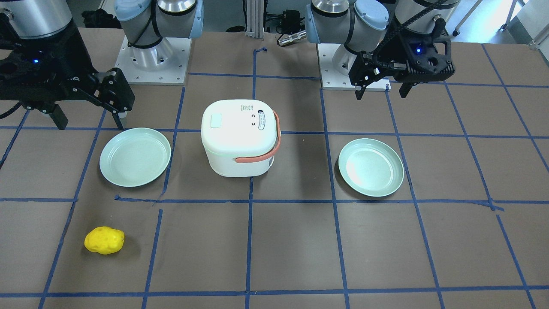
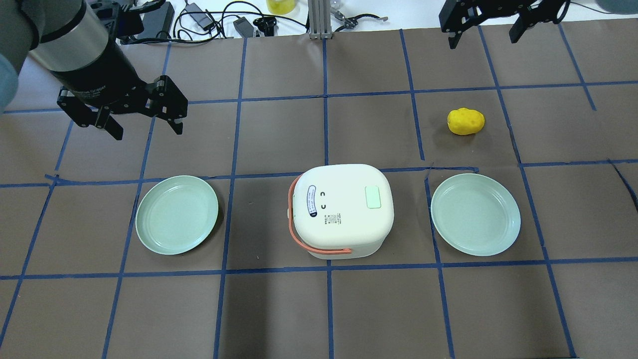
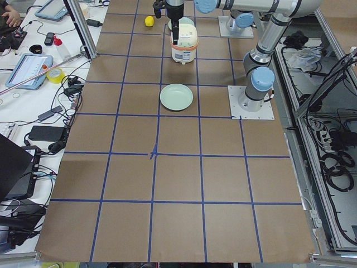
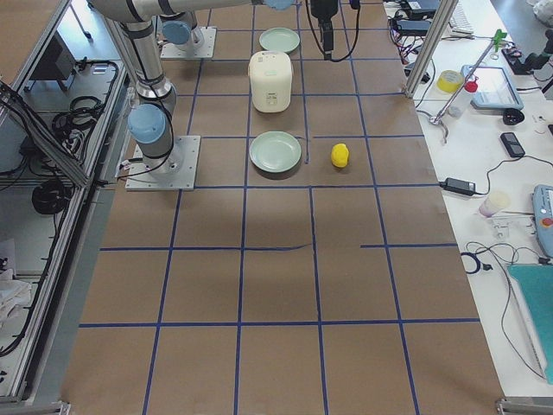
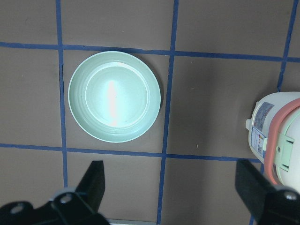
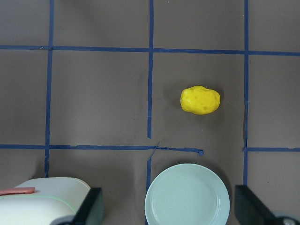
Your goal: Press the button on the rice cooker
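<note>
White and rounded, the rice cooker [image 2: 341, 212] sits just below the centre of the overhead view on a table [image 2: 279, 134] covered in brown paper and gridded with blue tape. Its lid is shut, and a pale green rectangular button [image 2: 373, 197] lies on the right part of the lid. A salmon handle [image 2: 299, 239] is folded down around the cooker's left and lower sides. A mint-green plate [image 2: 177, 214] lies to the left of the cooker and a second plate [image 2: 475, 214] to its right, each apart from it. A lumpy yellow object [image 2: 465, 121] rests in the upper right, beyond the second plate. The left gripper [image 2: 147, 130] hangs in the upper left of that view, above bare table past the first plate, its fingers spread wide and holding nothing. The right gripper [image 2: 482, 41] sits at the top right edge, likewise spread wide and empty, well apart from the cooker. Neither gripper touches the cooker or its button.
</note>
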Robot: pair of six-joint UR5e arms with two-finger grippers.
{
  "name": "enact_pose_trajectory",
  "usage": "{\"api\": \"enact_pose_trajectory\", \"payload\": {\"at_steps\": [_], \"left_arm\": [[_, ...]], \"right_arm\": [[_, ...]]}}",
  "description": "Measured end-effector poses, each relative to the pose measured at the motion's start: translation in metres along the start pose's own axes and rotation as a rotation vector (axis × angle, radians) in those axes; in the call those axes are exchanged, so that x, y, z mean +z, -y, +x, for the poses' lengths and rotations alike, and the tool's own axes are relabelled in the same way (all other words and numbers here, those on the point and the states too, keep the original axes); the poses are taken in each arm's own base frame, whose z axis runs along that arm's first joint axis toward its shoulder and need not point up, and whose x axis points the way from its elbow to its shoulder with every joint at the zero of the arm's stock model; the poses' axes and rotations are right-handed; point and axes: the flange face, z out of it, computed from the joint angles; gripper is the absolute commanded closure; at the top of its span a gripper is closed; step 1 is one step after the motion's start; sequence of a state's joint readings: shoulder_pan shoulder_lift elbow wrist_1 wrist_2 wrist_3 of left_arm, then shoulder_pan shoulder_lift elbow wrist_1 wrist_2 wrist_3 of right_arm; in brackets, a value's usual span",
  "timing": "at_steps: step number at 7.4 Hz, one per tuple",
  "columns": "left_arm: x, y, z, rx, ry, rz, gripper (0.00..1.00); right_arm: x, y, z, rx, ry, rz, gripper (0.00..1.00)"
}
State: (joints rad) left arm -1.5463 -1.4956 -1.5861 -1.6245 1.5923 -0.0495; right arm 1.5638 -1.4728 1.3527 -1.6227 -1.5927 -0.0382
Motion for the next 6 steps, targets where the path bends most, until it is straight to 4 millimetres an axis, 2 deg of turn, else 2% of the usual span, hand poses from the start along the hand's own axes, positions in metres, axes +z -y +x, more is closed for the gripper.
{"api": "enact_pose_trajectory", "payload": {"at_steps": [6], "left_arm": [[0.0, 0.0, 0.0, 0.0, 0.0, 0.0, 0.0]], "right_arm": [[-0.0004, -0.0029, -0.0008, -0.002, -0.001, -0.011, 0.0]]}}
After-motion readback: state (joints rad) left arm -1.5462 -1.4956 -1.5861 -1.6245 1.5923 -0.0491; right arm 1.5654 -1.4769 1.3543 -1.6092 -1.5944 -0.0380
